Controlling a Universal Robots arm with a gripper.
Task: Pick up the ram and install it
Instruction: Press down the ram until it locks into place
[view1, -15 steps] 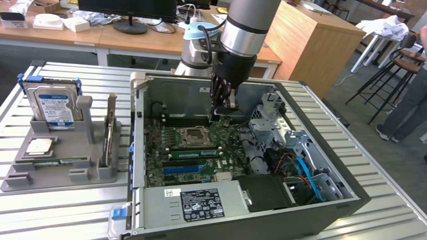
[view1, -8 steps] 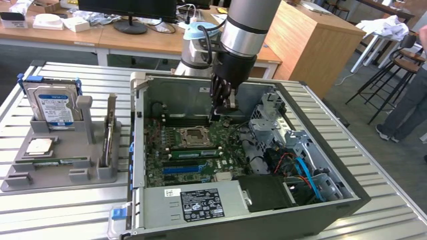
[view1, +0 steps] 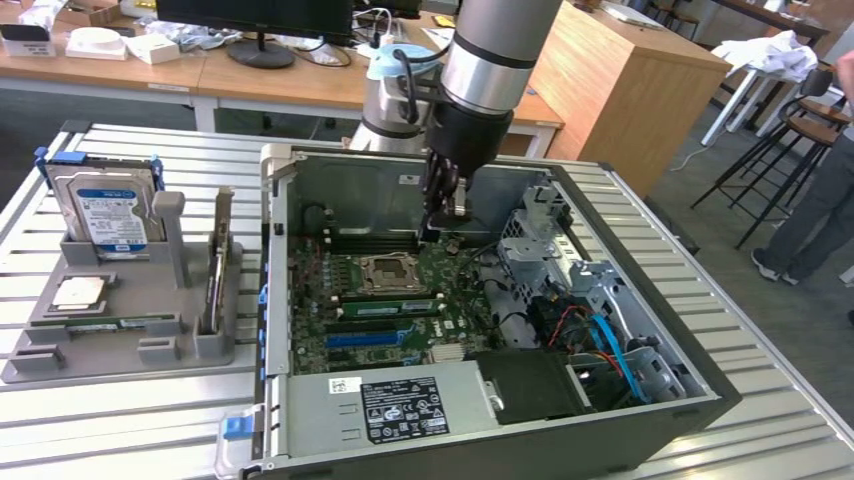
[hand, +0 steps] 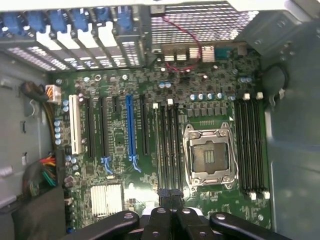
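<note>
The ram (view1: 118, 322), a thin green stick, lies flat in the front slot of the grey holder (view1: 100, 350) at the exterior view's left, outside the computer. My gripper (view1: 451, 212) hangs over the far side of the open computer case (view1: 694, 390), above the motherboard (view1: 387, 300), well away from the ram. In the wrist view its black fingers (hand: 161, 195) are pressed together with nothing between them, just past one end of the dark memory slots (hand: 167, 145) that run beside the empty processor socket (hand: 209, 157).
The grey holder also carries an upright blue-labelled hard drive (view1: 110, 218), a square silver chip (view1: 78, 293) and a thin board standing on edge (view1: 216, 265). The power supply (view1: 387, 410) and cables (view1: 607, 345) crowd the case's near side. A person stands at the exterior view's far right (view1: 821, 200).
</note>
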